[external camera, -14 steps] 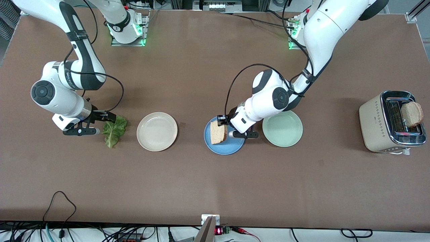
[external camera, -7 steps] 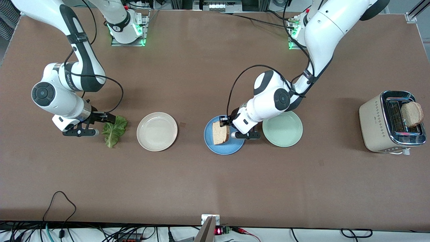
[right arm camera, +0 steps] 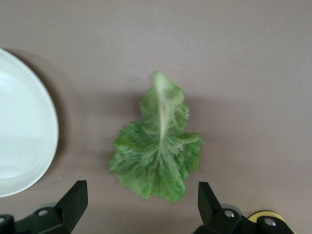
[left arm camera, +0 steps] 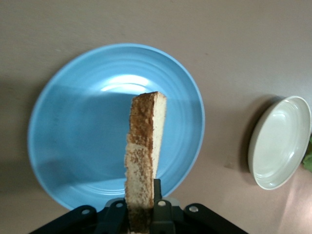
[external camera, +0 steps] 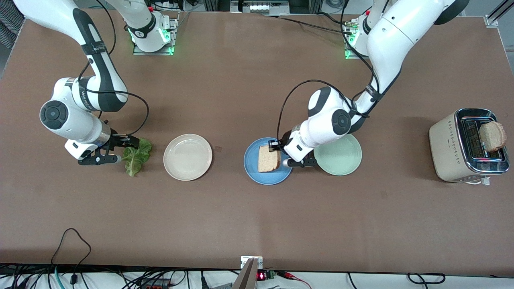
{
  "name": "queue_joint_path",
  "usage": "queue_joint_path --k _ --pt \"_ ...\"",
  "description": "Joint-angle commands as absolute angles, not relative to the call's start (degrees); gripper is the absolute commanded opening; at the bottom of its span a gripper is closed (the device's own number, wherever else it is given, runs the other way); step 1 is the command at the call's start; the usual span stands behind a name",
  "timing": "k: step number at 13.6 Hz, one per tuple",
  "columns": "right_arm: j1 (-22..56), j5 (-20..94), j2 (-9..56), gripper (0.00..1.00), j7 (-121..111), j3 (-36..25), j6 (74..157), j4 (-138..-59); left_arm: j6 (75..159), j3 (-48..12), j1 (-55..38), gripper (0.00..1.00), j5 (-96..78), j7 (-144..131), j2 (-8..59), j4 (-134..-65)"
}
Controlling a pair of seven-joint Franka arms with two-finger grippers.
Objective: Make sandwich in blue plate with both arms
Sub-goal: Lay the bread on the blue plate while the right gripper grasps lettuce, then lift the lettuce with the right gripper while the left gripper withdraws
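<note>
— While the front view is up, where are the two grippers sitting?

— The left gripper (external camera: pixel 277 145) is hanging over the blue plate (external camera: pixel 268 161), at the plate's edge toward the left arm's end of the table. A bread slice (external camera: pixel 268 159) is leaning tilted under it, over the plate. The mint plate (external camera: pixel 337 154) is lying just beside that gripper's wrist. The right gripper (external camera: pixel 128 141) is hovering over the lettuce leaf (external camera: pixel 136 157), which is lying flat on the table (external camera: pixel 257 216) beside the cream plate (external camera: pixel 187 157). A toaster (external camera: pixel 468 145) with a second slice (external camera: pixel 492 136) sticking out is standing well apart, at the left arm's end.

— Is the left gripper clamping the bread?

— Going to the left wrist view, the slice (left arm camera: pixel 144 156) is standing on edge between the fingers (left arm camera: pixel 157 204), running out from the gripper (left arm camera: pixel 141 219) over the blue plate (left arm camera: pixel 58 146). One finger is showing against the crust; whether the jaws are pressing or letting go, I cannot tell. The cream plate (left arm camera: pixel 280 144) is showing off to one side.

— And the right wrist view?

— The right gripper (right arm camera: pixel 141 202) is spreading its fingers (right arm camera: pixel 73 200) wide, with nothing between them. The leaf (right arm camera: pixel 158 144) is lying straight ahead of the gap, apart from both tips, with the cream plate's (right arm camera: pixel 24 131) rim near it.
</note>
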State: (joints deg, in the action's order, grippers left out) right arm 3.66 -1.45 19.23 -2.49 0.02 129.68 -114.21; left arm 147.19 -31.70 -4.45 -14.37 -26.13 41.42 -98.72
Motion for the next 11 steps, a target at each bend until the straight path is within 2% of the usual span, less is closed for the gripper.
queue_joint_path --k 1,6,8,11 --pt "5.4 -1.7 16.4 1.00 -4.0 0.4 124.8 -113.4 147.2 -31.9 -3.4 1.00 -15.1 -26.0 39.9 -100.4" --pt "3.8 -1.5 18.6 1.00 -4.8 -0.1 124.8 -109.3 144.2 -32.0 0.8 1.00 -15.1 -25.5 37.6 -101.6" --pt "2.4 -1.8 20.2 1.00 -4.5 -0.1 126.2 -108.5 140.6 -31.9 2.3 1.00 -15.1 -25.7 35.7 -101.6" --pt "1.7 -1.6 24.7 1.00 -4.0 -0.1 132.9 -107.3 132.3 -31.9 6.3 1.00 -15.1 -26.3 29.9 -101.5"
